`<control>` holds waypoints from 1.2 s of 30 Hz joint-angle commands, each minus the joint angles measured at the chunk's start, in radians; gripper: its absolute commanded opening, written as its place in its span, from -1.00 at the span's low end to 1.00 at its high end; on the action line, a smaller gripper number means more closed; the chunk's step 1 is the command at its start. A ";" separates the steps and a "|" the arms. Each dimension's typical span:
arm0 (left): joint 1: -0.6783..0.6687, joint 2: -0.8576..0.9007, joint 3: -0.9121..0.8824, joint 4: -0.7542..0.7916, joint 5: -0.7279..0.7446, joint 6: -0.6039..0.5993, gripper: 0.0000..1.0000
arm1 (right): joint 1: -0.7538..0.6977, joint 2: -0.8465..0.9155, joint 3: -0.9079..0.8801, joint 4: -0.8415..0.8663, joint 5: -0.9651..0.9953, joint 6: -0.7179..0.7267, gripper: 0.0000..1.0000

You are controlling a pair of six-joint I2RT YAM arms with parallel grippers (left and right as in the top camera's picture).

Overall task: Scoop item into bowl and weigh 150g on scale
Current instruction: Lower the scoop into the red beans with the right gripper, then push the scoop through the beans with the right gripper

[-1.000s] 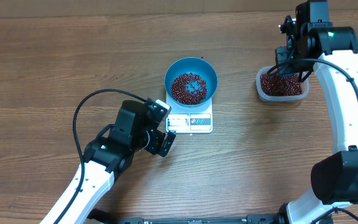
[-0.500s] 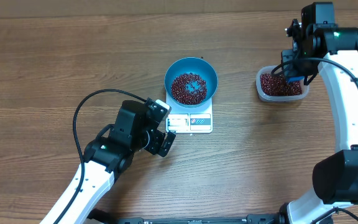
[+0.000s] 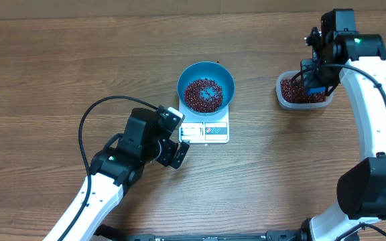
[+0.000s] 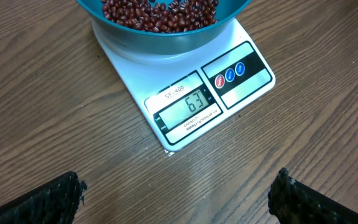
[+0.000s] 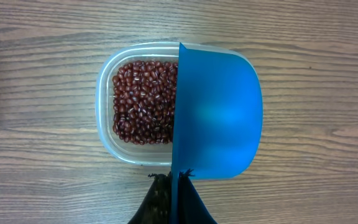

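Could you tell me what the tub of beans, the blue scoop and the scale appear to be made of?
The tub looks like thin, clear plastic: the table shows through its rim. The scoop seems to be smooth blue plastic with a soft sheen. The scale has a smooth white top, probably plastic, though the look leaves that open.

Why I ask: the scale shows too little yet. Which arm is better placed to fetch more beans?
Right. The right claw is shut on the blue scoop, above the tub of beans. The left claw is open and empty, by the scale.
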 commanded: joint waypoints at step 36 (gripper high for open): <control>-0.005 -0.004 -0.003 0.004 -0.002 -0.017 0.99 | -0.002 -0.002 -0.227 0.231 0.134 0.003 -0.93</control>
